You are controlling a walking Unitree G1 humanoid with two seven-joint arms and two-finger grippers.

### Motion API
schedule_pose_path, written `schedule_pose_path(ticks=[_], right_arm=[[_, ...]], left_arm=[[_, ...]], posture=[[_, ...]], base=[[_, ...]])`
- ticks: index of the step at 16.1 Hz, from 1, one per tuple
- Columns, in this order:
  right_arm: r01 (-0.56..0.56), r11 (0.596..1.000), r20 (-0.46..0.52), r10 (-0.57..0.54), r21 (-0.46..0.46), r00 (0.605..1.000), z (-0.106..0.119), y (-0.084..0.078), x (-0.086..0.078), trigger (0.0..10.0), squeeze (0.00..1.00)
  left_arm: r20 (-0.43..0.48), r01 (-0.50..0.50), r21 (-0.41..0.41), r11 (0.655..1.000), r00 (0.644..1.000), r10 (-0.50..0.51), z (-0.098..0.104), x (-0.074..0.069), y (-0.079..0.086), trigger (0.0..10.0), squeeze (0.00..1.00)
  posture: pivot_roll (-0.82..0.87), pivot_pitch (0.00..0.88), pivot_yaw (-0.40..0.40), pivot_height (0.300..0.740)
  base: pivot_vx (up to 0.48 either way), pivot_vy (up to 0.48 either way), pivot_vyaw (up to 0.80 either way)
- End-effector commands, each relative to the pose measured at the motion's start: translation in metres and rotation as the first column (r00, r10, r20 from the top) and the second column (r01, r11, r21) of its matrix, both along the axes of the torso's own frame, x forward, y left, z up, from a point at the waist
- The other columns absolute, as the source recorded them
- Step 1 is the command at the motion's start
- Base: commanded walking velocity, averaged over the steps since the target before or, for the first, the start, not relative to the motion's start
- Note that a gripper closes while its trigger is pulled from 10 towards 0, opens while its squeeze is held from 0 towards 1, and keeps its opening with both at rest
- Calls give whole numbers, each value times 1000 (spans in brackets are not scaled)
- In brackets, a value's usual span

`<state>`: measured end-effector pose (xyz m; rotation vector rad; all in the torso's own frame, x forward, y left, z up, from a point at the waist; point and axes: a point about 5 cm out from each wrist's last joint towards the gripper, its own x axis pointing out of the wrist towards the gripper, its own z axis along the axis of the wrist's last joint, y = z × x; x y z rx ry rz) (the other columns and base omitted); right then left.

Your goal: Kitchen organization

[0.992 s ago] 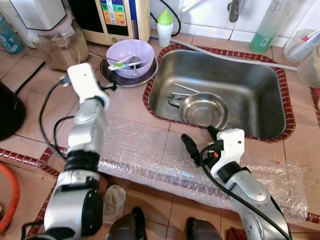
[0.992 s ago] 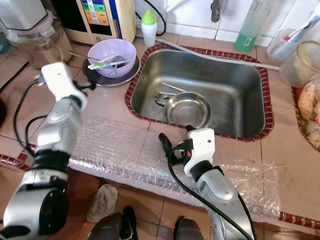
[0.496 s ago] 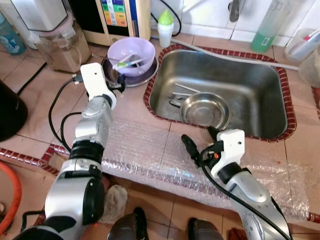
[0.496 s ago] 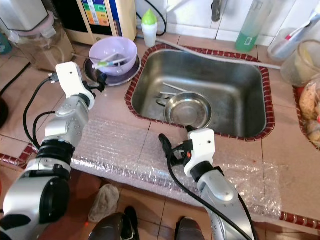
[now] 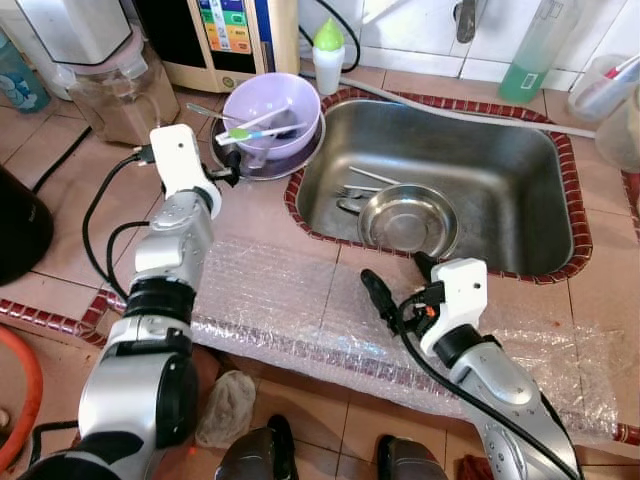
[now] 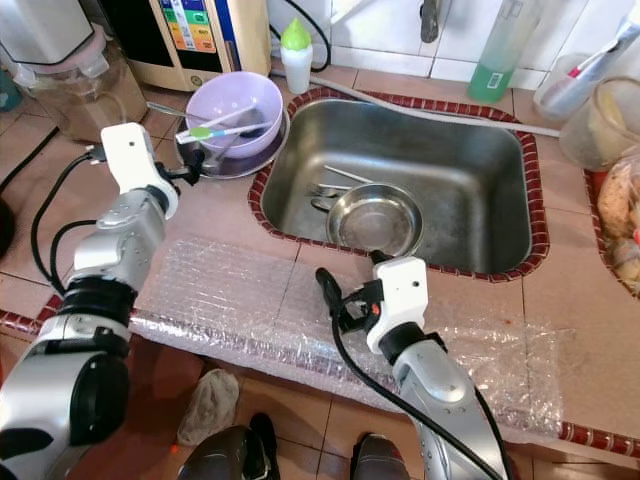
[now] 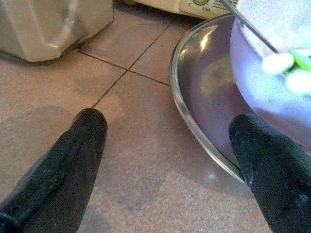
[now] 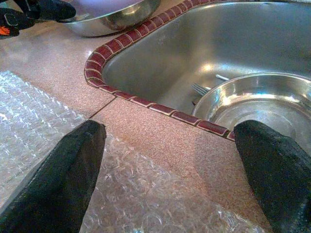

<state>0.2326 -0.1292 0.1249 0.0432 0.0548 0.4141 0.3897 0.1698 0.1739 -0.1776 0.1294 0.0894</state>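
A purple bowl [image 5: 272, 112] with a green and white utensil [image 5: 248, 130] across it sits on a steel plate [image 7: 204, 92] on the tiled counter, left of the sink [image 5: 500, 140]. My left gripper [image 5: 226, 171] is open at the plate's near edge. One finger [image 7: 73, 160] is over bare tile, the other finger [image 7: 272, 170] over the plate's rim. A steel bowl [image 5: 407, 222] and forks [image 5: 358, 190] lie in the sink. My right gripper [image 5: 400, 283] is open and holds nothing. It hovers over the bubble wrap [image 5: 290, 300] by the sink's front rim.
A blender jug [image 5: 110, 85], a water purifier [image 5: 235, 30] and a small green-capped bottle [image 5: 328, 55] stand at the back. A green bottle [image 5: 530, 50] and containers [image 5: 610, 95] are at the back right. A black appliance [image 5: 20, 225] is at the left edge.
My left arm has turned slightly, its open fingers still at the steel plate's rim. The right arm has stayed put. The view shifted slightly.
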Motion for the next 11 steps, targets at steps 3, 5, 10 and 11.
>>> schedule_pose_path(ticks=[3,5,10,11], right_arm=[[-25,1000,-57,25,-5,998,-12,4,-1,10000,0],[-30,1000,-54,30,-3,998,-11,5,1,10000,0],[-36,999,-49,36,0,998,-12,7,6,10000,0],[-39,999,-46,39,1,998,-12,7,7,10000,0]], left_arm=[[-70,-29,-2,1000,997,29,-12,-12,13,10000,0],[-65,-30,-1,1000,997,30,-6,-16,14,10000,0],[-84,-18,16,1000,996,19,1,-29,19,10000,0],[-93,-9,22,1000,996,11,1,-33,19,10000,0]], posture=[[-182,195,97,740],[-170,190,96,740],[-149,178,99,740],[-141,173,99,740]], base=[[0,0,0],[0,0,0],[0,0,0],[0,0,0]])
